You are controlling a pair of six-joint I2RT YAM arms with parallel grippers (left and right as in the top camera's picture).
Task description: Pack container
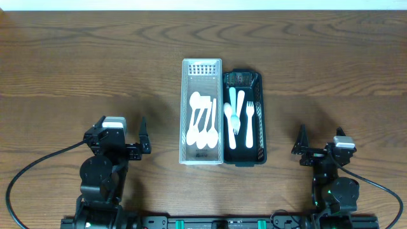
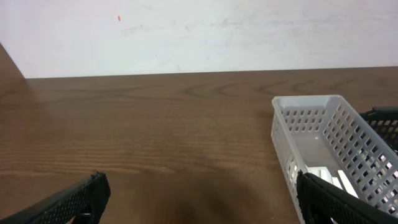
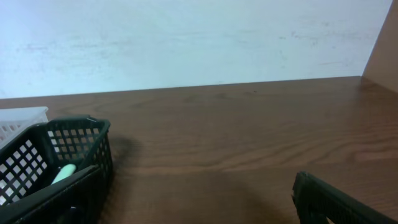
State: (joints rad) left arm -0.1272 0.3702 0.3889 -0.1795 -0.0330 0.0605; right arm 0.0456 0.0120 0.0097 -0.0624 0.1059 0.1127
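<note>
A white slotted basket [image 1: 184, 111] stands at the table's middle with several white spoons [image 1: 202, 124] lying in it. Touching its right side is a black basket [image 1: 261, 121] holding white forks [image 1: 249, 121], a spoon and a pale green utensil [image 1: 232, 98]. My left gripper [image 1: 121, 131] is open and empty, left of the white basket near the front edge. In the left wrist view its jaws [image 2: 199, 186] span bare wood, with the white basket [image 2: 311, 118] at the right. My right gripper [image 1: 320, 143] is open and empty, right of the black basket [image 3: 62, 143].
The wooden table [image 1: 76, 57] stretches to a white wall [image 2: 199, 31] behind. Cables run from both arm bases at the front edge. The pale green utensil [image 3: 62, 174] shows through the black basket's open top in the right wrist view.
</note>
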